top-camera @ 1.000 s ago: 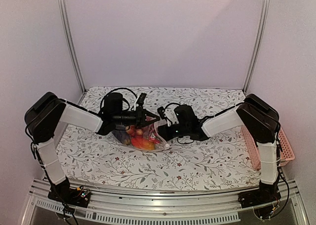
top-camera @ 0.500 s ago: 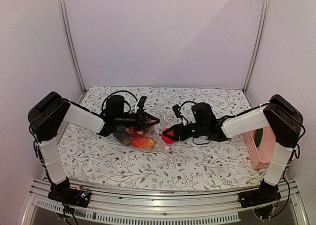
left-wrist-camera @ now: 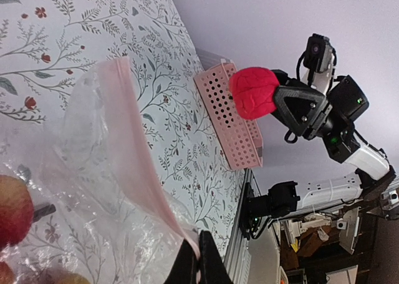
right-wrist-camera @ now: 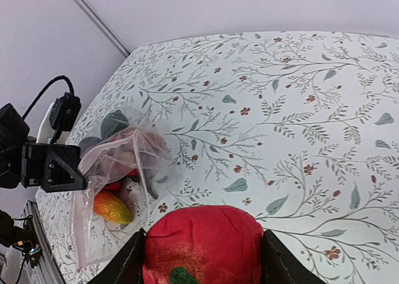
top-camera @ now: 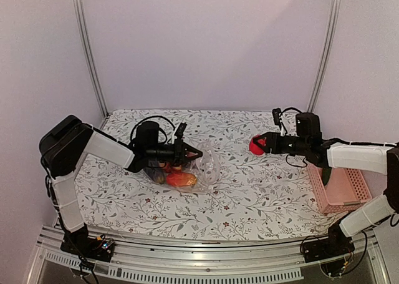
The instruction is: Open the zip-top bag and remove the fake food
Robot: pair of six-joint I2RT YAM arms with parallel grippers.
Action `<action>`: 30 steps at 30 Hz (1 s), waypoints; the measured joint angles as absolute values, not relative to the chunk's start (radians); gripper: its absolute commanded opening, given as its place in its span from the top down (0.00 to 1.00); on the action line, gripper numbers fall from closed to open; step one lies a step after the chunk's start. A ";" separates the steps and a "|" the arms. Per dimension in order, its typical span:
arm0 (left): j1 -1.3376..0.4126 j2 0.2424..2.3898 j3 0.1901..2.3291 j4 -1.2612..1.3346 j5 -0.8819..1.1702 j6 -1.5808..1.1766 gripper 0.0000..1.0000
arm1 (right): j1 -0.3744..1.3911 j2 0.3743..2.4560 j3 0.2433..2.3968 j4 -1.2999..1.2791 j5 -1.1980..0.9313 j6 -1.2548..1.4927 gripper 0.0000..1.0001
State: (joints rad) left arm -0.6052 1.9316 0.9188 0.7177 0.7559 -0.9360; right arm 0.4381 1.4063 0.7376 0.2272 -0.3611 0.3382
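The clear zip-top bag (top-camera: 209, 165) lies left of the table's middle with its mouth open toward the right. My left gripper (top-camera: 190, 151) is shut on the bag's pink zip rim (left-wrist-camera: 146, 178). Fake food stays inside: an orange piece (top-camera: 181, 179) and red pieces (left-wrist-camera: 12, 209). My right gripper (top-camera: 260, 143) hovers above the table to the right, well clear of the bag, shut on a round red fake food piece (right-wrist-camera: 202, 243) that fills the space between its fingers. In the right wrist view the bag (right-wrist-camera: 118, 162) lies far left with the orange piece (right-wrist-camera: 112, 207) showing.
A pink mesh basket (top-camera: 343, 187) stands at the right table edge, to the right of my right gripper, with a dark green piece (top-camera: 326, 175) at its far-left corner. Vertical frame posts stand at the back corners. Flowered cloth covers the table.
My right gripper has drawn the red piece out of the bag and carried it right and upward, toward the basket. My left gripper has kept its hold on the bag's rim.
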 measured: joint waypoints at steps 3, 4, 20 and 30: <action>-0.605 1.935 0.920 0.720 0.757 -0.936 1.00 | 0.331 1.340 0.725 0.159 -0.341 0.320 0.61; -0.605 1.936 0.920 0.721 0.757 -0.936 1.00 | 0.296 1.318 0.723 0.135 -0.332 0.315 0.61; -0.604 1.959 0.933 0.722 0.775 -0.944 1.00 | -0.168 1.094 0.567 -0.038 -0.161 0.353 0.57; -0.600 1.959 0.935 0.723 0.777 -0.950 1.00 | -0.191 1.151 0.564 -0.038 -0.086 0.347 0.46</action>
